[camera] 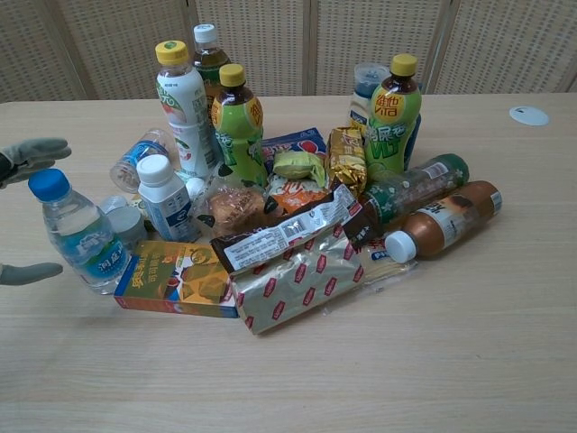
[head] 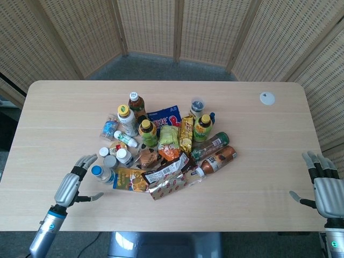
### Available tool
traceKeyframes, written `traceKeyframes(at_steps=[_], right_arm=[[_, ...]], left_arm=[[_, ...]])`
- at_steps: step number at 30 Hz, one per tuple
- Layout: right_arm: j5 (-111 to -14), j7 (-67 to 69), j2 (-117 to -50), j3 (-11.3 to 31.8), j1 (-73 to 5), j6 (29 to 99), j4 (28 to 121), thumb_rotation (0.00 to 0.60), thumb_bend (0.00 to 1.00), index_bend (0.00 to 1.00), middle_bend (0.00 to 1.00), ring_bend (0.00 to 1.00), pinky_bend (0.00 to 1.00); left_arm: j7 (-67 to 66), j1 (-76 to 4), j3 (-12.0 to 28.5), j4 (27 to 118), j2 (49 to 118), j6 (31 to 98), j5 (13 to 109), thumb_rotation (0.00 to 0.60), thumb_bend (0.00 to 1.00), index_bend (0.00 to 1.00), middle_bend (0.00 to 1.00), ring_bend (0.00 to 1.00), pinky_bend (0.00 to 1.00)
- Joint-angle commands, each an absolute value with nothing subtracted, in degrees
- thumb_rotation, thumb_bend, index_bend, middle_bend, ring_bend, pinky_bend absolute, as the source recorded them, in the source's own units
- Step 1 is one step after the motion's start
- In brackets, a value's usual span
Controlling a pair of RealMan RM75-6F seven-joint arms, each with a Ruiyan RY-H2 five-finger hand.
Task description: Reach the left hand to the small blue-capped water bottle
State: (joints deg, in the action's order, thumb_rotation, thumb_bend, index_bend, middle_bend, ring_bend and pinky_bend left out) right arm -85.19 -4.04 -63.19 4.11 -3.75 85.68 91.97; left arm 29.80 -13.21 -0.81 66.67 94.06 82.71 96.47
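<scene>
Left hand beside water bottle

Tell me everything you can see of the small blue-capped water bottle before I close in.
The small blue-capped water bottle stands upright at the left edge of the pile, leaning slightly. It looks like clear ribbed plastic with a round blue cap, still on, and a blue-and-white label around its lower body. Its base meets the orange snack box; small white-lidded containers sit just behind it. The left hand is open beside it, fingers either side in the chest view; contact cannot be confirmed.
</scene>
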Motion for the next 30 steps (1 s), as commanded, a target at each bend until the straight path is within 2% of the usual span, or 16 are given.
traceKeyframes(at_steps=[1, 5, 6, 7, 9, 10, 12, 14, 16, 22, 30], right_arm=[[-85.2, -3.8, -63.1, 4.1, -3.7, 85.6, 91.9, 0.534, 0.00, 0.00, 0.00, 0.00, 0.00], [-85.0, -3.5, -63.0, 4.2, -3.7, 85.6, 92.1, 0.535, 0.00, 0.00, 0.00, 0.00, 0.00], [-84.9, -3.4, -63.0, 4.2, -3.7, 85.6, 92.2, 0.533, 0.00, 0.00, 0.00, 0.00, 0.00], [-84.9, -3.4, -63.0, 4.2, -3.7, 85.6, 92.2, 0.535, 0.00, 0.00, 0.00, 0.00, 0.00], [-84.7, -3.2, -62.9, 4.3, -3.7, 85.5, 92.2, 0.537, 0.00, 0.00, 0.00, 0.00, 0.00], [-84.7, -3.1, -62.9, 4.3, -3.7, 85.5, 92.2, 0.537, 0.00, 0.00, 0.00, 0.00, 0.00], [-84.6, -2.9, -62.8, 4.3, -3.6, 85.5, 92.2, 0.536, 0.00, 0.00, 0.00, 0.00, 0.00], [-84.6, -2.8, -62.8, 4.4, -3.6, 85.4, 92.2, 0.536, 0.00, 0.00, 0.00, 0.00, 0.00], [-84.6, -2.6, -62.7, 4.3, -3.6, 85.4, 92.3, 0.538, 0.00, 0.00, 0.00, 0.00, 0.00], [-84.5, -2.5, -62.7, 4.4, -3.6, 85.3, 92.3, 0.534, 0.00, 0.00, 0.00, 0.00, 0.00], [-84.5, -2.6, -62.7, 4.3, -3.6, 85.2, 92.3, 0.536, 0.00, 0.00, 0.00, 0.00, 0.00]], left_arm=[[29.7, -14.2, 0.0, 66.0, 95.7, 81.7, 95.3, 0.600, 0.00, 0.00, 0.00, 0.00, 0.00], [27.8, -14.6, 1.5, 65.7, 97.5, 80.6, 92.7, 0.600, 0.00, 0.00, 0.00, 0.00, 0.00], [27.1, -14.6, 1.8, 65.4, 97.8, 80.7, 92.3, 0.600, 0.00, 0.02, 0.03, 0.01, 0.01], [26.2, -14.4, 2.1, 65.0, 98.3, 80.9, 91.8, 0.600, 0.00, 0.13, 0.15, 0.08, 0.11], [24.4, -14.1, 2.4, 64.0, 99.2, 81.1, 90.8, 0.600, 0.00, 0.38, 0.44, 0.32, 0.35], [24.0, -14.0, 2.3, 63.6, 99.4, 80.8, 90.5, 0.600, 0.00, 0.54, 0.61, 0.49, 0.50], [23.2, -13.9, 2.0, 62.8, 99.6, 79.9, 89.8, 0.600, 0.01, 0.71, 0.78, 0.66, 0.64], [22.1, -14.0, 1.8, 62.0, 99.9, 79.3, 89.3, 0.600, 0.04, 0.80, 0.86, 0.73, 0.71], [21.5, -14.0, 1.8, 61.4, 100.3, 79.3, 89.1, 0.600, 0.06, 0.84, 0.90, 0.76, 0.74], [21.9, -13.9, 2.4, 63.4, 99.4, 82.8, 90.5, 0.600, 0.06, 0.85, 0.91, 0.78, 0.75], [18.7, -13.7, 4.2, 78.3, 90.1, 90.6, 94.5, 0.600, 0.06, 0.86, 0.92, 0.78, 0.75]])
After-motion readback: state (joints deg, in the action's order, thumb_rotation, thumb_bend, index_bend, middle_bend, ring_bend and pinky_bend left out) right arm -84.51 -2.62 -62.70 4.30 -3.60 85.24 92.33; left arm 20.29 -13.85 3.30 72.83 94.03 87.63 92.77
